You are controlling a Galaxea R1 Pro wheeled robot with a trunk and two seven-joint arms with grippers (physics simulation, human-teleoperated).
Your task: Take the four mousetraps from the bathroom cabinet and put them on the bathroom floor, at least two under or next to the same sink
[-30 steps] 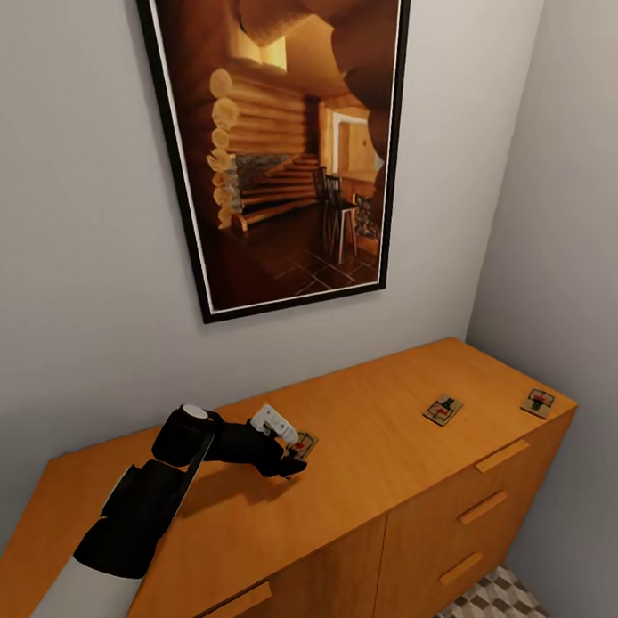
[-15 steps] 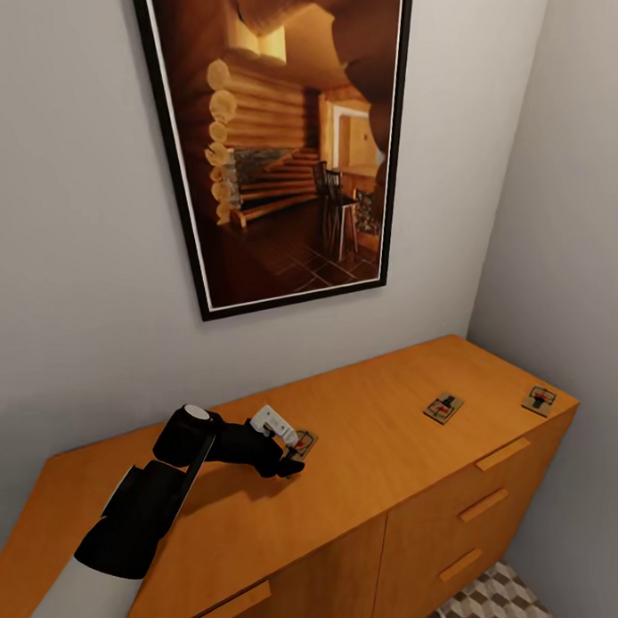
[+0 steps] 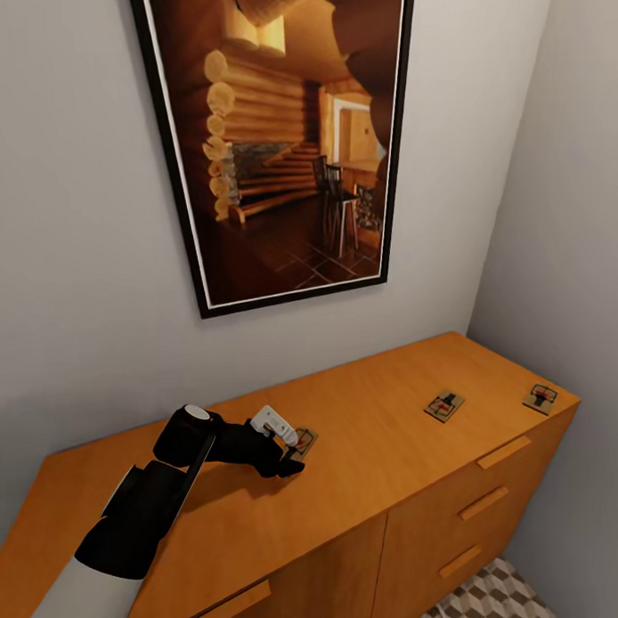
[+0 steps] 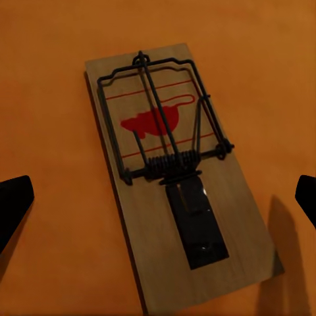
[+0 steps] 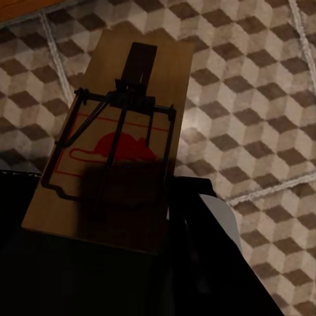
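No words, brands or numbers can be read anywhere. The one sign is a red mouse shape between thin red lines, printed on the mousetrap [image 4: 172,178] lying on the cabinet [image 4: 52,79], and likewise on the mousetrap [image 5: 115,141] seen over the tiled floor [image 5: 257,99]

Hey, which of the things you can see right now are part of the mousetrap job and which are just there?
Part of the job:
- mousetrap under the left gripper, at
- two more mousetraps on the cabinet top
- mousetrap held by the right gripper
- cabinet
- tiled floor

Just there:
- framed picture
- wall
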